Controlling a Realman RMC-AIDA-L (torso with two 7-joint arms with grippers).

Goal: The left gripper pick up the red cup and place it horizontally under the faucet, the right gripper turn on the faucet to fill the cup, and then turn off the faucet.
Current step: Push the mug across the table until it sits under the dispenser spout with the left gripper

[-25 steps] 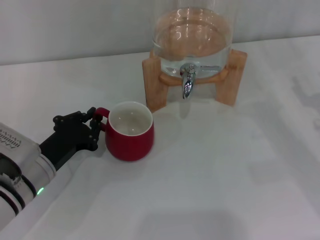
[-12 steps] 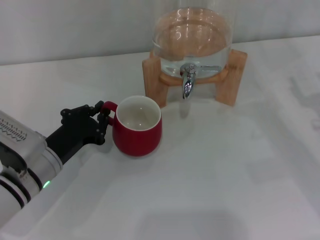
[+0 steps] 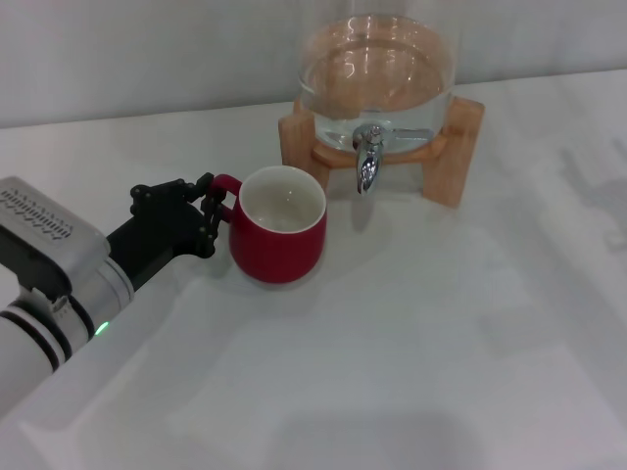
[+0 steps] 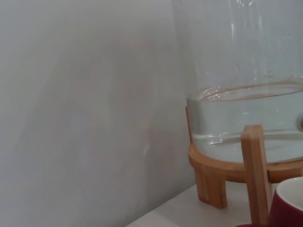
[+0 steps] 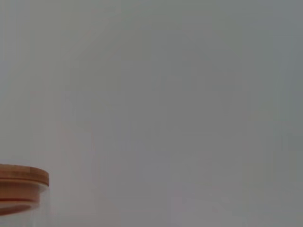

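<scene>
The red cup (image 3: 280, 238) stands upright with its white inside showing, left of and nearer than the faucet (image 3: 368, 159). Its small handle points left, and my left gripper (image 3: 217, 209) is shut on that handle. The chrome faucet hangs from a glass dispenser (image 3: 377, 73) holding water, in a wooden stand (image 3: 304, 157). In the left wrist view the cup's rim (image 4: 289, 201) peeks in at the corner, in front of the dispenser (image 4: 246, 94) and stand (image 4: 255, 175). My right gripper is out of view.
The white table (image 3: 421, 333) spreads wide to the right of and in front of the cup. A pale wall (image 3: 147, 49) stands behind the dispenser. The right wrist view shows only the wall and the dispenser's wooden lid (image 5: 21, 177).
My left gripper has carried the red cup to the right and farther back, toward the faucet, holding it by the handle all the while.
</scene>
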